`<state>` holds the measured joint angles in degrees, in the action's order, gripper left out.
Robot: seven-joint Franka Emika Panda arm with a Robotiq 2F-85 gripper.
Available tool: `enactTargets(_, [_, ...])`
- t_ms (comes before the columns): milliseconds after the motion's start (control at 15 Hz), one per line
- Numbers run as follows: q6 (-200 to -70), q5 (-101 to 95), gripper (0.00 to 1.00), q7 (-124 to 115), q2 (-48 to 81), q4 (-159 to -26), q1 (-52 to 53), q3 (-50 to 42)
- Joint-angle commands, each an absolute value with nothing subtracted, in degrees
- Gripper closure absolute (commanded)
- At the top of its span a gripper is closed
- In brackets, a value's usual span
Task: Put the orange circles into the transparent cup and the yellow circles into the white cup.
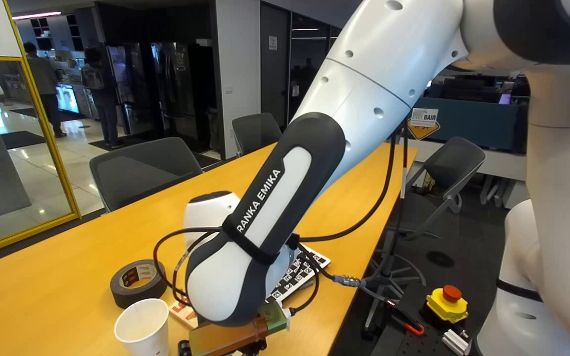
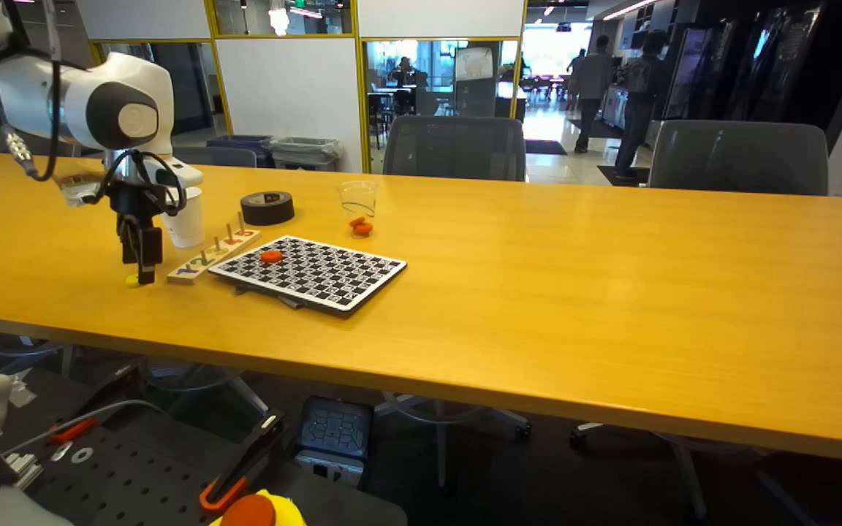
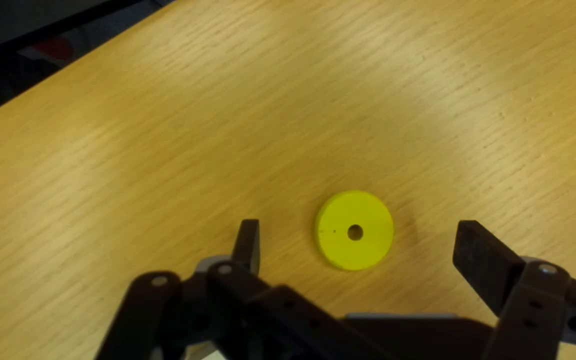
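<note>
A yellow circle with a centre hole lies flat on the table; its edge also shows in an exterior view. My gripper is open and empty, fingers low on either side of the circle, apart from it; it also shows in an exterior view. The white cup stands behind the gripper; it shows in both exterior views. The transparent cup stands farther back with orange circles at its bottom. Another orange circle lies on the checkerboard.
The checkerboard and a wooden number board with upright pegs lie beside the gripper. A black tape roll stands between the cups. The table's edge shows in the wrist view.
</note>
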<state>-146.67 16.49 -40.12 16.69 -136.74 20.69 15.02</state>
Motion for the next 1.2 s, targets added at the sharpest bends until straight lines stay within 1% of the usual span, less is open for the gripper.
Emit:
enactTargets(0, [-145.9, 17.4, 0.0, -38.2, 16.7, -136.3, 20.1, 15.4])
enactTargets(667, [-144.3, 16.6, 0.0, -38.5, 17.9, -135.6, 20.2, 14.5])
enactTargets(733, [-144.2, 16.5, 0.16, -38.5, 18.0, -135.5, 20.2, 14.5])
enactTargets(800, [-144.3, 16.4, 0.26, -38.6, 18.0, -135.5, 20.3, 14.4])
enactTargets(933, [-144.3, 16.4, 0.42, -38.5, 18.1, -135.5, 20.3, 14.4])
enactTargets(1000, [-144.0, 16.4, 0.51, -38.5, 18.0, -135.5, 20.3, 14.4])
enactTargets(1133, [-143.5, 16.4, 0.63, -38.4, 18.0, -135.2, 20.2, 14.3])
